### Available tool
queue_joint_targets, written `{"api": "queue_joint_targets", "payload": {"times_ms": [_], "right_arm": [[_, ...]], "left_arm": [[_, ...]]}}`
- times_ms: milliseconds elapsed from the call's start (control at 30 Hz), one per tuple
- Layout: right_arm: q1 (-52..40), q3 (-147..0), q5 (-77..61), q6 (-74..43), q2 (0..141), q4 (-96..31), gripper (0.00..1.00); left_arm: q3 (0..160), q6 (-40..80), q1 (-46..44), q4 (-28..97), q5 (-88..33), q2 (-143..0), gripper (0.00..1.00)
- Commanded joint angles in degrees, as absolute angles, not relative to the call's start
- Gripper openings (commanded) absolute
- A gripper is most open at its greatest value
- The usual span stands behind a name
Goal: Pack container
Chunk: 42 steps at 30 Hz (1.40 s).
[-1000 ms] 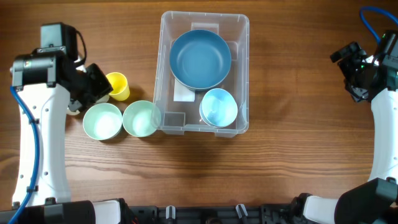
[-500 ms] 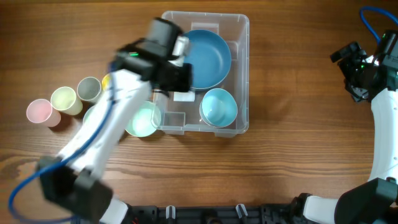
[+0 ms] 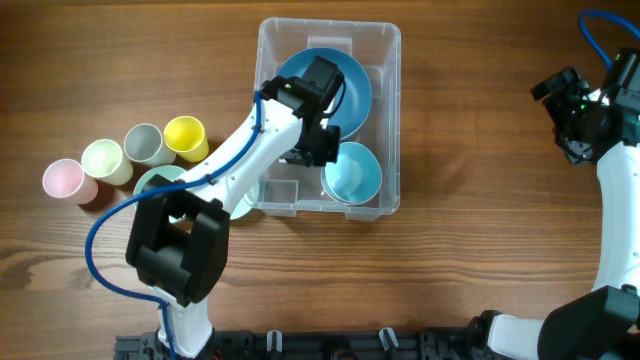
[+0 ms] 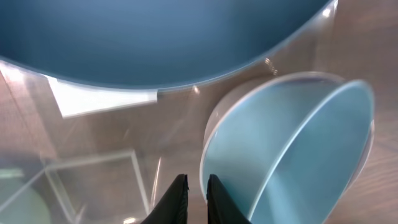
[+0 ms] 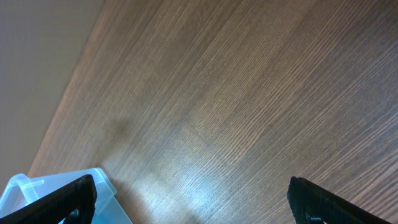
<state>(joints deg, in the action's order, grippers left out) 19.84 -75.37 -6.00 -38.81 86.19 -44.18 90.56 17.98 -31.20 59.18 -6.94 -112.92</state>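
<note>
The clear container [image 3: 388, 60] stands at the table's middle back, with a large dark blue bowl [image 3: 350, 85] and a smaller light blue bowl [image 3: 355, 175] inside. My left gripper [image 3: 318, 150] reaches into it between the two bowls. In the left wrist view its fingers [image 4: 196, 186] are nearly together with nothing between them, just left of the light blue bowl's [image 4: 298, 155] rim. The dark blue bowl [image 4: 155, 37] and the white label [image 4: 99, 99] lie beyond. My right gripper [image 3: 570, 120] is open and empty at the far right [image 5: 193, 193].
Left of the container stand a pink cup [image 3: 62, 180], a pale yellow cup [image 3: 104, 160], a grey cup [image 3: 144, 143], a yellow cup [image 3: 185, 135] and a mint bowl [image 3: 158, 182]. My left arm covers a second mint bowl. A container corner [image 5: 37, 199] shows in the right wrist view.
My left arm swung from beside the yellow cup to the right, into the container. The small cups it hid now show. The right arm has not moved.
</note>
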Motion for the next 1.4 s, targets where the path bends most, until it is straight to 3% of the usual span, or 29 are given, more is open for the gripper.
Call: {"api": "queue_joint_targets", "payload": {"times_ms": [0,133,700,833,1000,1367], "right_arm": [[19.7,-75.7,-6.5,-39.4,86.6,-44.2,1.0],[19.7,-75.7,-6.5,-39.4,86.6,-44.2,1.0],[19.7,-75.7,-6.5,-39.4,86.6,-44.2,1.0],[19.7,-75.7,-6.5,-39.4,86.6,-44.2,0.99],[19.7,-75.7,-6.5,-39.4,86.6,-44.2,1.0],[19.7,-75.7,-6.5,-39.4,86.6,-44.2,1.0]], "left_arm": [[90.7,18.5,-31.4,60.9,-7.4,-107.6,0.16],[90.7,18.5,-33.0,60.5,-7.4,-103.6,0.22],[85.1,19.8,-35.0,54.9,-4.6,-108.4,0.21],[86.1,20.0,-34.9,57.3,-4.4,-107.2,0.14],[88.7,20.0,-34.8,59.7,-1.1,-100.5,0.22],[81.2,20.5,-34.8,53.0,-0.8,-103.5,0.18]]}}
